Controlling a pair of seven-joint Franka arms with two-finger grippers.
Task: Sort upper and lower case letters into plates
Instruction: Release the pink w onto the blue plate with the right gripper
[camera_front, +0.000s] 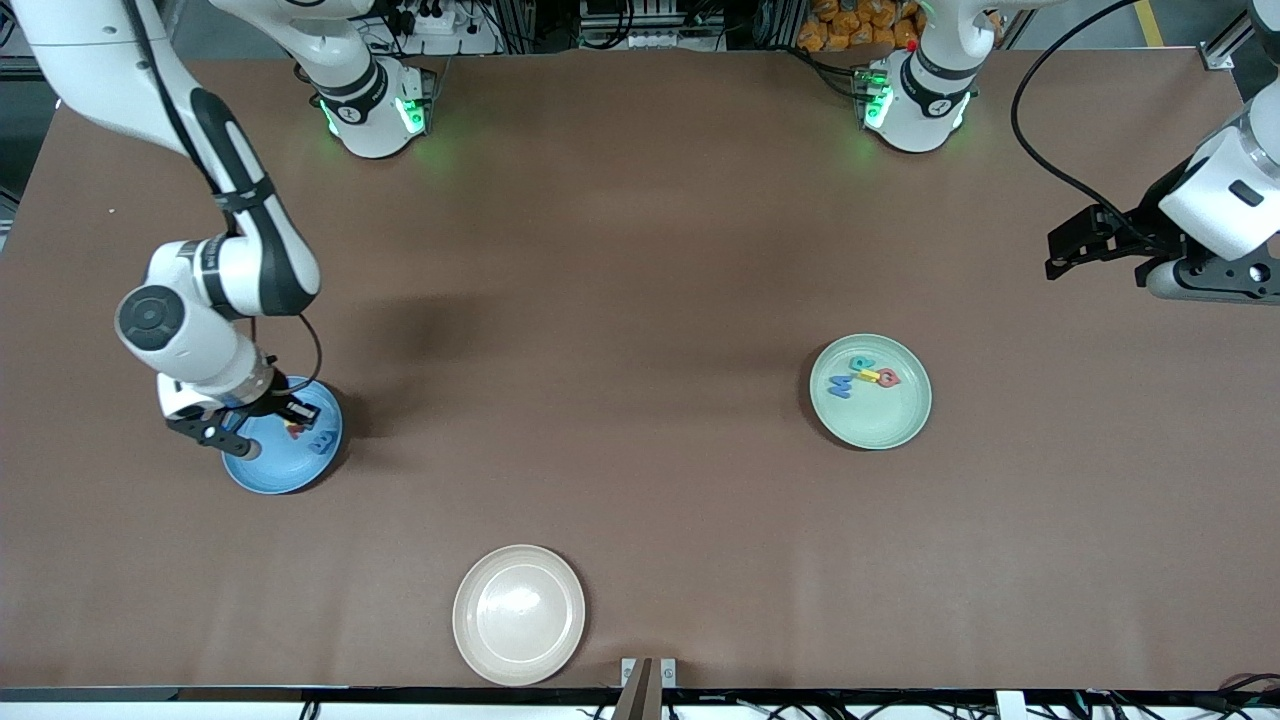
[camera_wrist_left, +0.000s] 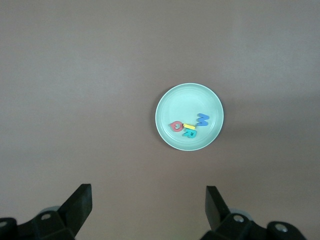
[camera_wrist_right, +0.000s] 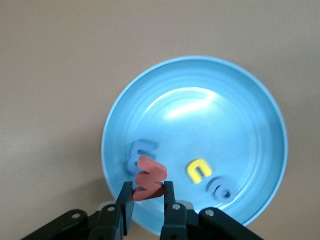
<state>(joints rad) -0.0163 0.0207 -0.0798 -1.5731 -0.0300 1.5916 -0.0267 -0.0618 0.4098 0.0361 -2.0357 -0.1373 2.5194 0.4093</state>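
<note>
Foam letters sit sorted in two plates. My right gripper (camera_wrist_right: 148, 192) hangs over the blue plate (camera_wrist_right: 250, 115), at the right arm's end of the table, and its fingers are opening to let go of a red letter w (camera_wrist_right: 148, 178), which is still between the fingertips. Three letters lie flat in that plate: a blue letter (camera_wrist_right: 140, 152) just beside the red one and partly covered by it, a yellow letter u (camera_wrist_right: 198, 169) next to it, and a blue letter (camera_wrist_right: 219, 189) close to the yellow one, near the rim; I cannot read either blue shape for certain.

My left gripper (camera_wrist_left: 149, 205) waits in the air over bare table at the left arm's end, fingers spread wide and released, nothing between them. The mint green plate (camera_front: 895, 425) lies toward the left arm's end of the table, and holds four letters bunched together: a blue M (camera_front: 840, 385), a teal R (camera_front: 862, 363), a small yellow letter (camera_front: 869, 376) and a red Q (camera_front: 888, 378), with the yellow one lying between the others and touching them.

A cream-beige plate (camera_front: 519, 614) lies nearest the front camera, well apart from both other plates.
</note>
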